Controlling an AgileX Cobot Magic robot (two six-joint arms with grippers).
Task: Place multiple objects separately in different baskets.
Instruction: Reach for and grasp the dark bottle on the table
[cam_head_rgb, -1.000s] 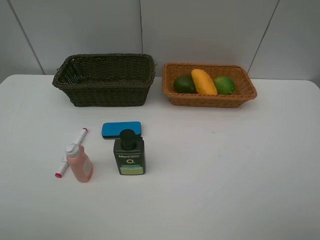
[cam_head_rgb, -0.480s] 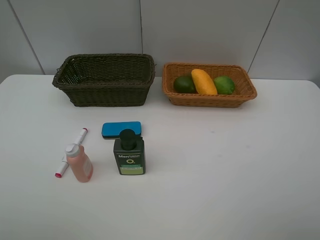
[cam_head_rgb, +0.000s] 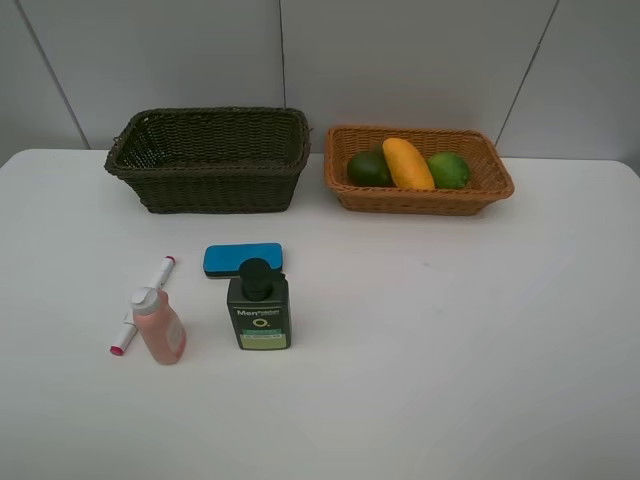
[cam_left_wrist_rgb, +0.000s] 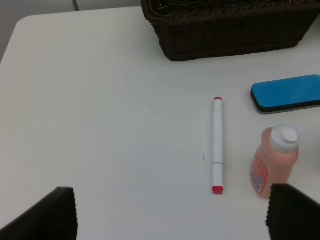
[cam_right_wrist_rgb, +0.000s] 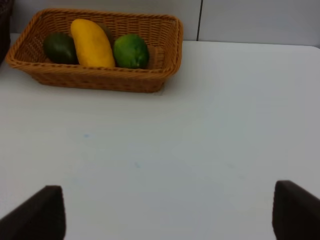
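Jaws both wide | left facing marker (cam_left_wrist_rgb: 217, 145) | right facing tan basket (cam_right_wrist_rgb: 95, 80)

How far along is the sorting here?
Done: yellow mango, avocado and green round fruit lie in the orange basket. In hand: nothing; left gripper and right gripper are open and empty. Left: marker, pink bottle, blue eraser and pump bottle sit on the table, outside the dark basket.
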